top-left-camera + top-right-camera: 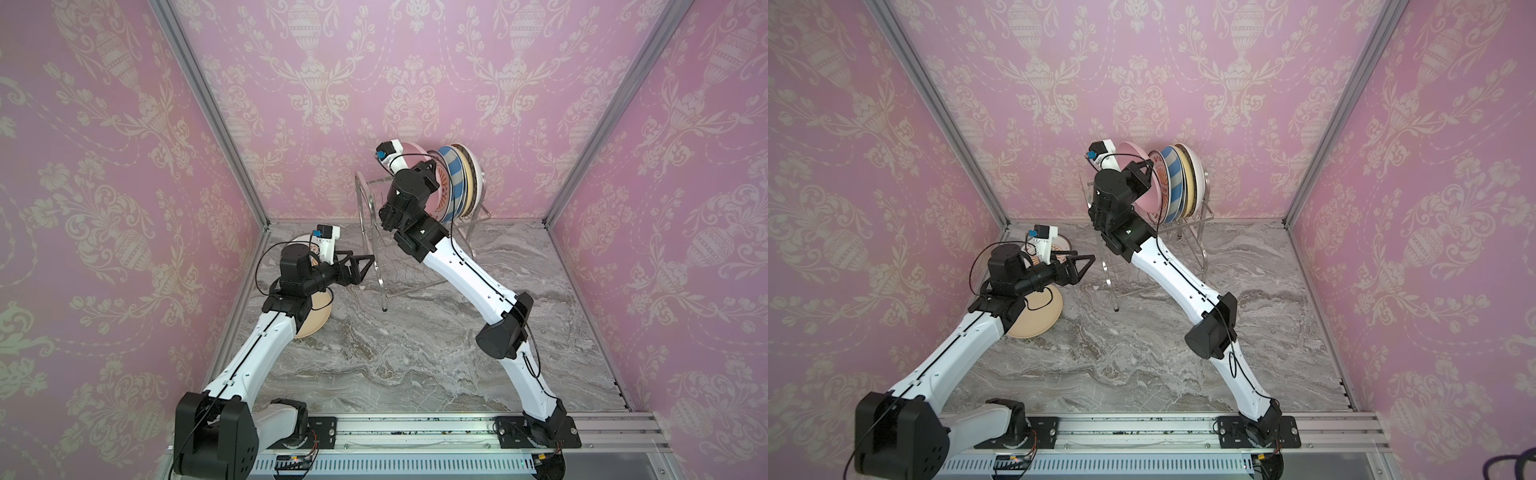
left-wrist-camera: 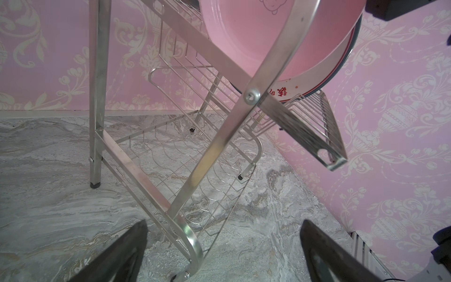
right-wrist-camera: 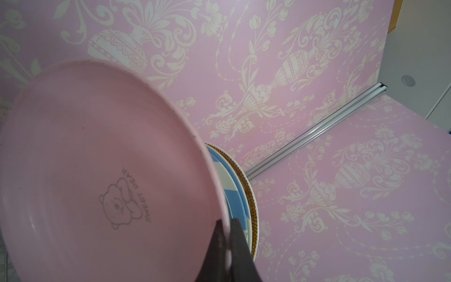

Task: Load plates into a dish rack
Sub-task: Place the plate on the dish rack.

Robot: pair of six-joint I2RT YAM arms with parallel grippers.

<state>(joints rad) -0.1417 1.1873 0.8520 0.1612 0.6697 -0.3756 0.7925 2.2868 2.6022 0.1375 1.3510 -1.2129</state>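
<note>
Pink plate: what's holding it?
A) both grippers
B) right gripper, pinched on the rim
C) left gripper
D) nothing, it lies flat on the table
B: in the right wrist view the right gripper has its jaws shut on the rim of the pink plate; the left gripper is open and holds nothing.
</note>
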